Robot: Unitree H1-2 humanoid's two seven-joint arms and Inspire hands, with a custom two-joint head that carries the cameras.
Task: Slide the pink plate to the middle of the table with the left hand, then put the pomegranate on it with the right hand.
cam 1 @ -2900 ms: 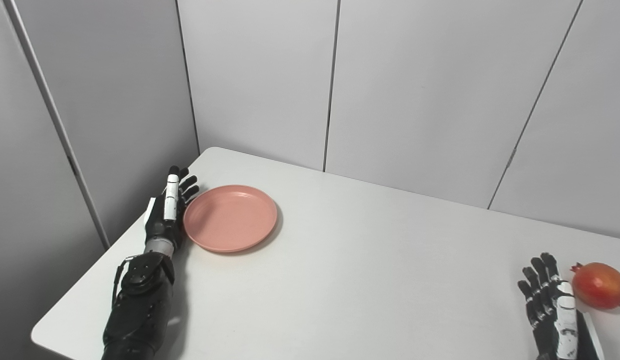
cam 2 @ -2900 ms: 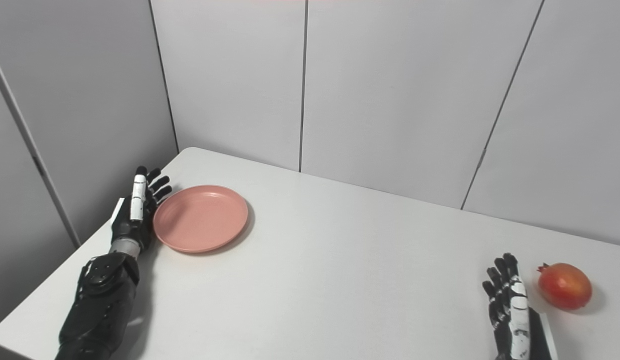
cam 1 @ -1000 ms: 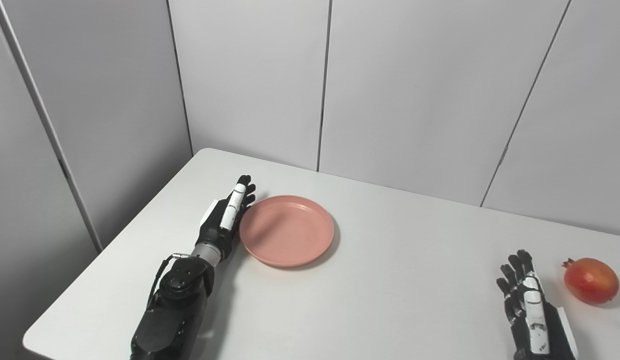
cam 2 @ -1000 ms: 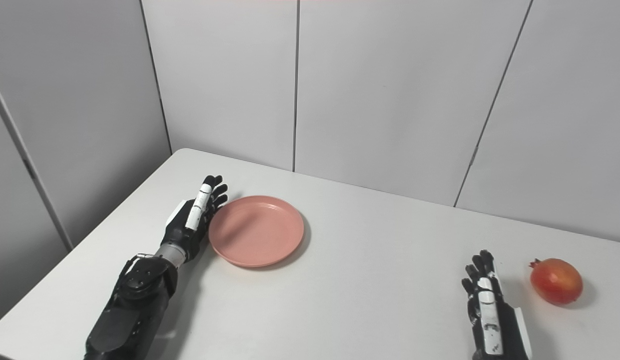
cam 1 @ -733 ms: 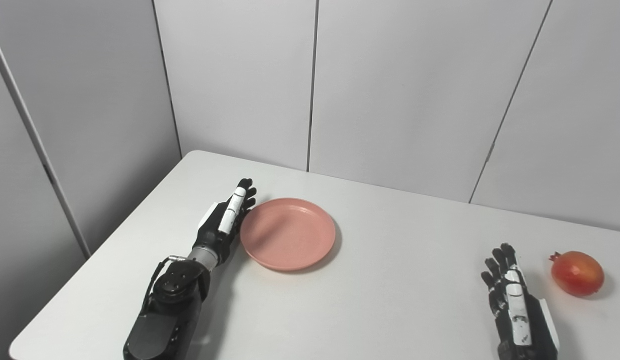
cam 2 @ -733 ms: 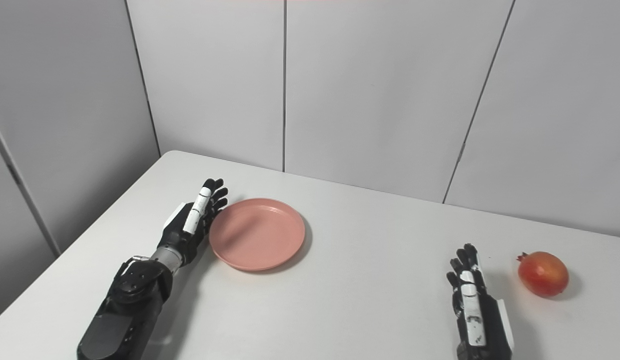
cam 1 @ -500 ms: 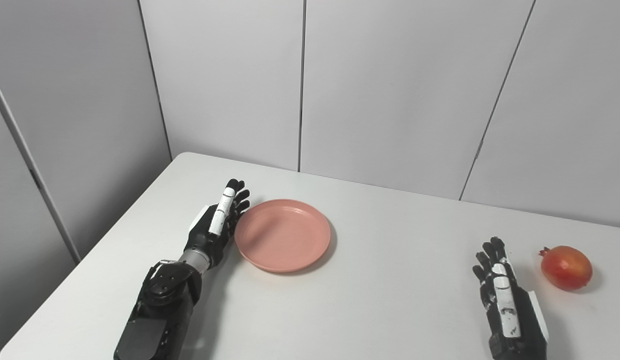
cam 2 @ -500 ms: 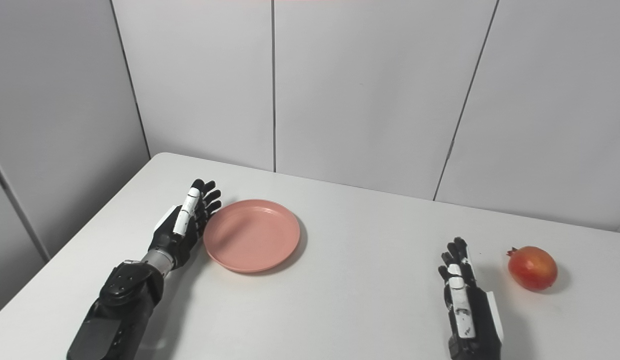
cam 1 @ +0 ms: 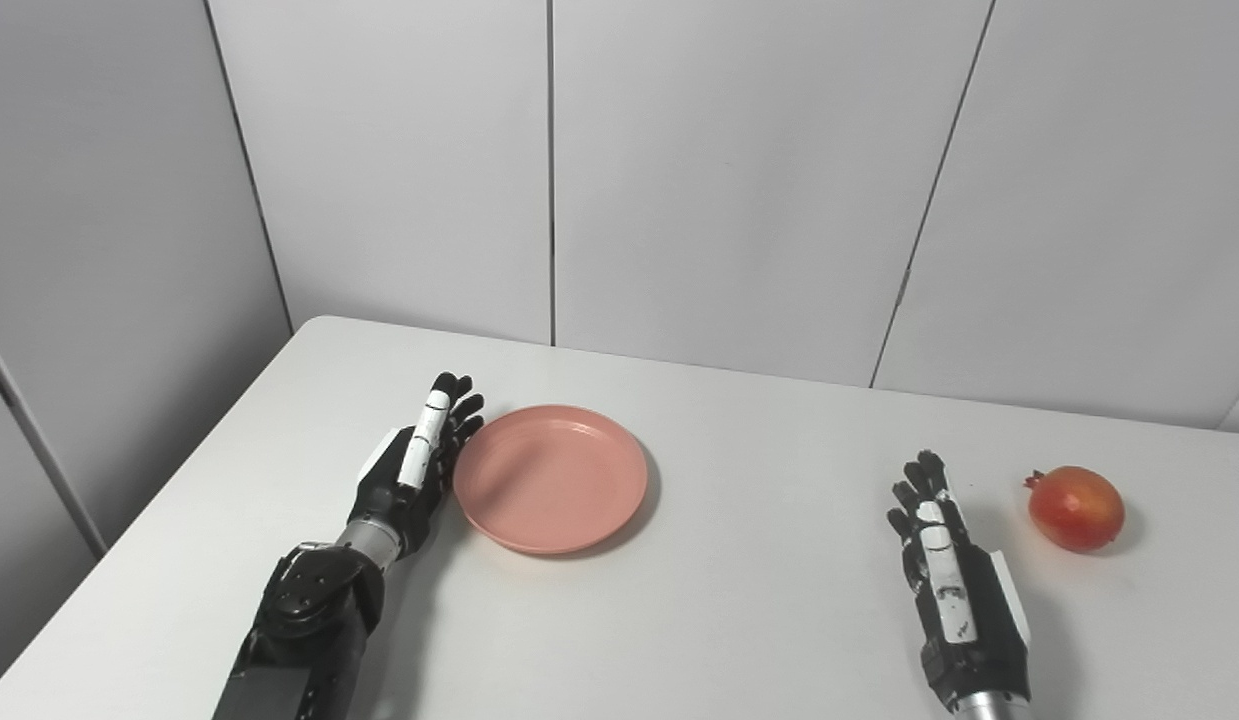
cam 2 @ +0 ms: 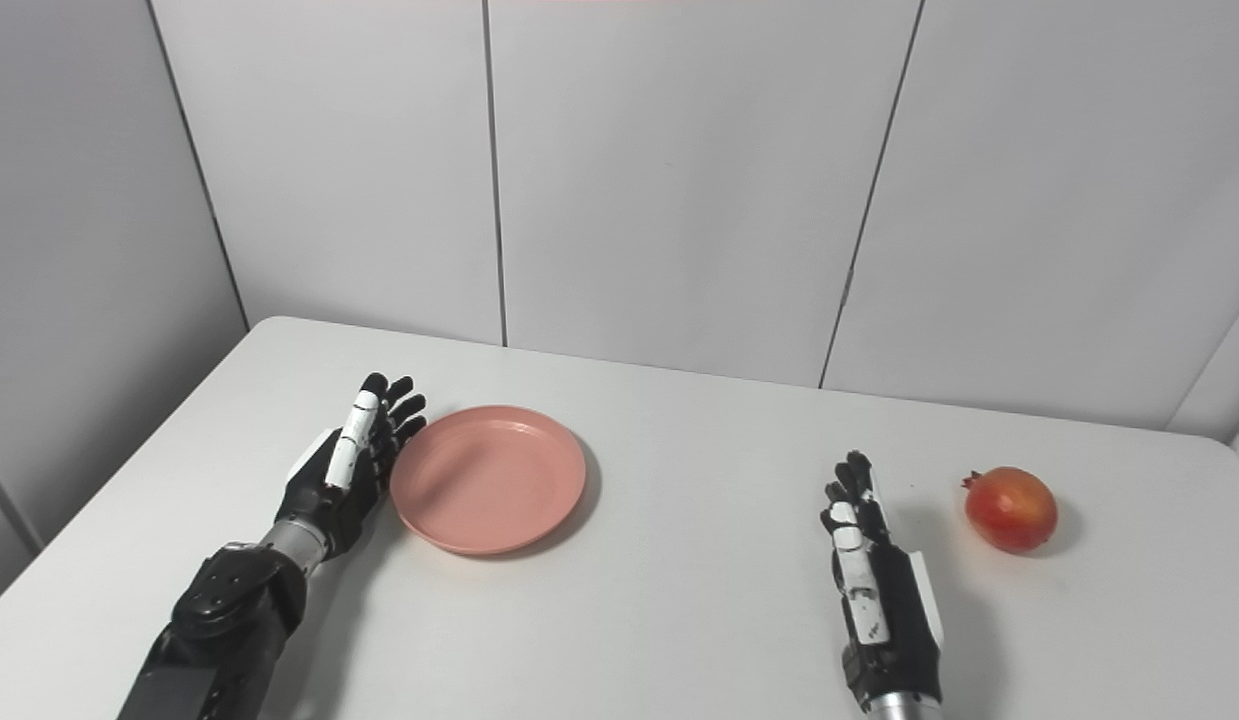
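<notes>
The pink plate [cam 1: 551, 476] lies flat on the white table [cam 1: 759, 560], left of its middle. My left hand [cam 1: 416, 473] stands on edge just left of the plate, open, its straight fingers along the plate's left rim; whether they touch it I cannot tell. The red pomegranate [cam 1: 1076, 508] rests on the table at the right. My right hand [cam 1: 947, 555] is open, fingers pointing away from me, a short way left of the fruit and apart from it.
Grey wall panels [cam 1: 739, 180] close off the table's back and left side. The table's left edge [cam 1: 149, 510] runs diagonally near my left arm. Bare tabletop lies between the plate and my right hand.
Over three seconds my left hand pushed the plate rightward away from the table's left corner. The camera has since panned right, shifting the whole picture left. My right hand has moved left, away from the fruit.
</notes>
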